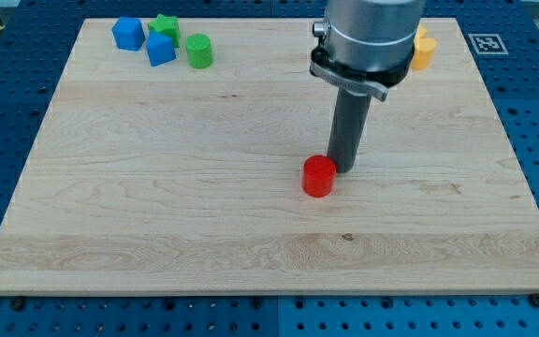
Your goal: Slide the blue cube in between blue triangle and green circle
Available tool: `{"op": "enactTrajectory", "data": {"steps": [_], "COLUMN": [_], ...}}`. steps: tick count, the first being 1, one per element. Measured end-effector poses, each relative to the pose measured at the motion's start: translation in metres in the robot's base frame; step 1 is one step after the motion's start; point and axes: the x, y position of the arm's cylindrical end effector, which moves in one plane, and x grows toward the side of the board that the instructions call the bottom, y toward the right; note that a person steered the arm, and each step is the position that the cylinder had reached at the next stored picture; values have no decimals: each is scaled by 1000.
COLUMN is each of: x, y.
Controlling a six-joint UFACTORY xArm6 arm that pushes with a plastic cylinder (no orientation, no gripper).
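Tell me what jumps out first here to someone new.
My tip stands mid-board, right beside the red cylinder. At the view's top left sits a tight cluster: two blue blocks, a green star and a green cylinder. A yellow block peeks out behind the arm at top right.

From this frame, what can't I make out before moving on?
- Yellow block, camera view: partly behind the arm; shape unclear.
- My tip: very end hidden behind the red cylinder; contact unclear.
- Green star: partly covered by the blue triangle.
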Motion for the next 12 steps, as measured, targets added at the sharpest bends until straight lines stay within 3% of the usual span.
{"op": "enactTrajectory", "data": {"steps": [2,4,6,8,10,12], "x": [23,-2,-99,-133,-226,-264], "y": [-21,-62,-119,-225,-336,-363]}}
